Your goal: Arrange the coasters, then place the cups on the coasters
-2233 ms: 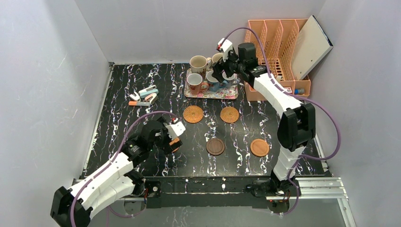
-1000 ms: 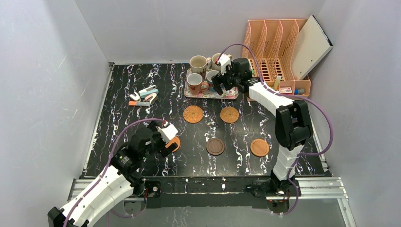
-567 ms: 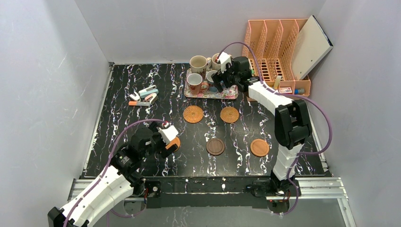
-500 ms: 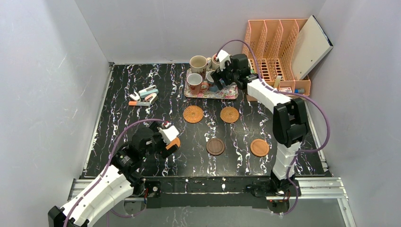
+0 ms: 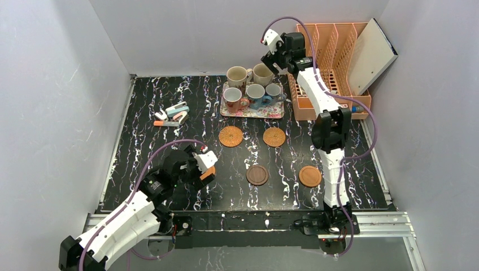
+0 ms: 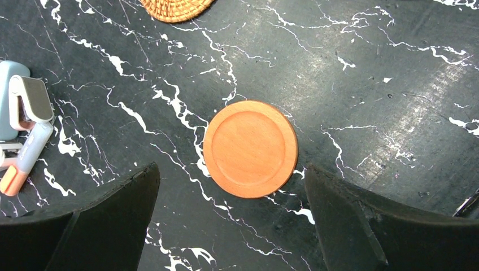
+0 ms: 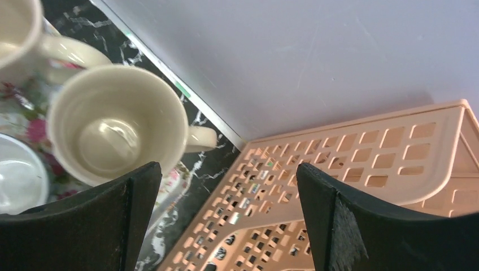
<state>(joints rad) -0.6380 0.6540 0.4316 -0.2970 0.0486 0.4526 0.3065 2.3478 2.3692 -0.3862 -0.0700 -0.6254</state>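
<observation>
**Last coaster set down, cups still to be lifted**

The arranging step is judged to be nearly done. Four coasters are laid out on the near side of the floral tray [image 5: 252,114]. Two rattan coasters [image 5: 230,136] lie just in front of the tray. The dark wood coaster [image 5: 257,174] and a smooth orange coaster [image 5: 309,175] lie farther toward the near edge.

The fifth coaster [image 6: 250,148] lies flat on the black tabletop, well in front of the tray and off to its left. The left gripper [image 6: 230,168] is held above this coaster with its fingers spread wide. One finger stands on each side and neither touches the disc, so nothing is gripped.

All five cups are seen on the tray, none on a coaster. The right gripper [image 7: 226,168] is held high over the tray's far right corner, its jaws wide apart and empty. A cream mug [image 7: 116,132] is seen below it, next to the orange rack [image 7: 361,169].

The cup-placing step is judged to be about to open. For that move, the right gripper would have to be lowered onto a mug's rim or handle and closed firmly. Care would be needed among the closely packed neighbouring mugs. The mug would then be carried to a coaster in front of the tray.
</observation>
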